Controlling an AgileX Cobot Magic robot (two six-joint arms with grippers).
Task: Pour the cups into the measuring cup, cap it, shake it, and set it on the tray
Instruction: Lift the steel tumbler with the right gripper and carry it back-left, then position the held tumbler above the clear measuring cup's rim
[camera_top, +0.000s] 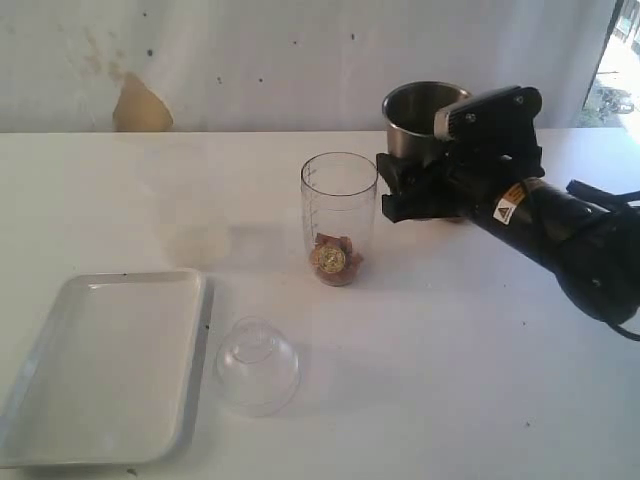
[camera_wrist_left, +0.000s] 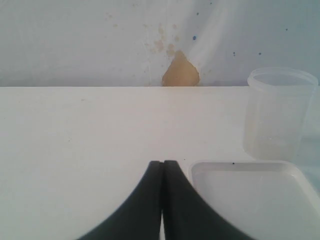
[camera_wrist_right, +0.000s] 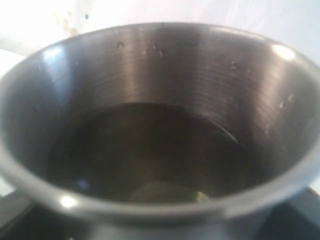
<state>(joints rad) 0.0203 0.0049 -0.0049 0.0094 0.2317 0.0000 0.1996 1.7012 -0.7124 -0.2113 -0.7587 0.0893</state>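
While the right gripper (camera_top: 418, 190) clasps the tapered stainless steel tumbler (camera_top: 412, 118) just beside the tall clear graduated measuring cup (camera_top: 338, 215), the left gripper (camera_wrist_left: 162, 167) sits clenched.

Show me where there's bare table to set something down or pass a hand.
Free: the table front right, bordered by the dome lid, the measuring cup and the right arm; also the far back left, to the left of the frosted cup behind the tray. Crowded: back right, where the right gripper grips the steel tumbler beside the measuring cup. The tray-to-lid gap is narrow.
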